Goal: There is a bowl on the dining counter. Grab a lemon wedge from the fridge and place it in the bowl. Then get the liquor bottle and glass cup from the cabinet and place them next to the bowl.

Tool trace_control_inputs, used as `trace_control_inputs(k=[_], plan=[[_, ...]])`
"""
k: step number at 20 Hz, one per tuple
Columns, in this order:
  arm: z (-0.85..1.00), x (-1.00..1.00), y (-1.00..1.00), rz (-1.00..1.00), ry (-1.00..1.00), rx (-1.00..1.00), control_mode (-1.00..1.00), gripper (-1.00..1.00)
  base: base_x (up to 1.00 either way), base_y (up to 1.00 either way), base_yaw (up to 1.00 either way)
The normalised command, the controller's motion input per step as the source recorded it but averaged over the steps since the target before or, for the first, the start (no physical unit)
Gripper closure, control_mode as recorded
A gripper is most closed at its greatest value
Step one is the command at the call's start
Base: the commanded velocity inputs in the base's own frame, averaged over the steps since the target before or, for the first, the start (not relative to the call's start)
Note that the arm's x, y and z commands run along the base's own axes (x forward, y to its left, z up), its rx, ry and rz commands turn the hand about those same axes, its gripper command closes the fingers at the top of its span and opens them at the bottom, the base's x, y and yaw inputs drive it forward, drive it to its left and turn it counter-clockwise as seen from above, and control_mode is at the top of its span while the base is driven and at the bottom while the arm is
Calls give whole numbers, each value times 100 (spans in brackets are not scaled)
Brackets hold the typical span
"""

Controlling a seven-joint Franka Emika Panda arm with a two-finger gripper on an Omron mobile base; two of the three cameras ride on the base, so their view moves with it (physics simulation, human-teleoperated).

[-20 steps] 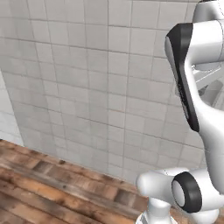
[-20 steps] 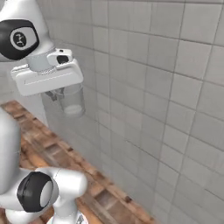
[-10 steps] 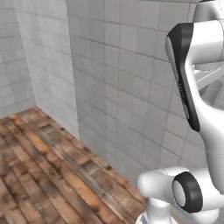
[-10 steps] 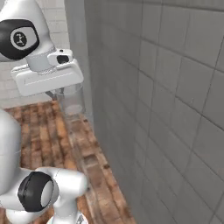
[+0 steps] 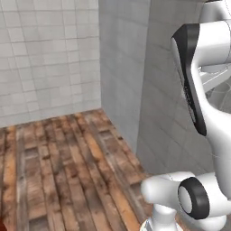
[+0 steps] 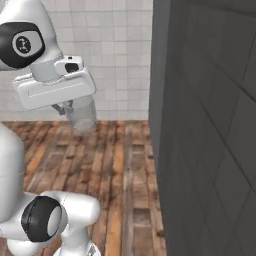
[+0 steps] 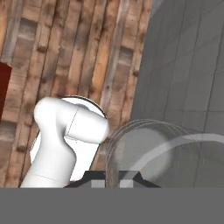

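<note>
Swinging round with the base, both base cameras are now looking past a tiled wall corner (image 5: 118,72) onto plank flooring (image 5: 58,171), where a second ago flat grey tiling was filling them; that is the camera turning, not the things shifting. Against the arm, the glass cup (image 6: 81,116) is sitting just as it was, hanging under the white hand in the right base view. In the hand view the glass cup (image 7: 148,153) is showing as a clear rounded wall right above the finger tips, with floor planks and the dark wall face (image 7: 192,65) behind it.

The gripper (image 6: 67,108) is clamping down narrowly on the cup, the fingers (image 6: 62,107) drawn close together on its rim and wall, so the glass is riding in the grip, well above the floor.

By my judgement the robot is working the cup leg of the task: carrying it from the cabinet toward the dining counter. Next, the base needs to be bringing the counter and bowl into sight, keeping the cup upright, then the arm lowering it beside the bowl before releasing.
</note>
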Motion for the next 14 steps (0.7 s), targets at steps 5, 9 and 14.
trace_control_inputs(k=[5, 9, 14], plan=[[0, 0, 0, 0, 0, 0, 100, 100, 100, -2, 52], [0, 0, 0, 0, 0, 0, 100, 100, 100, -2, 53], [0, 0, 0, 0, 0, 0, 100, 100, 100, -5, 56]])
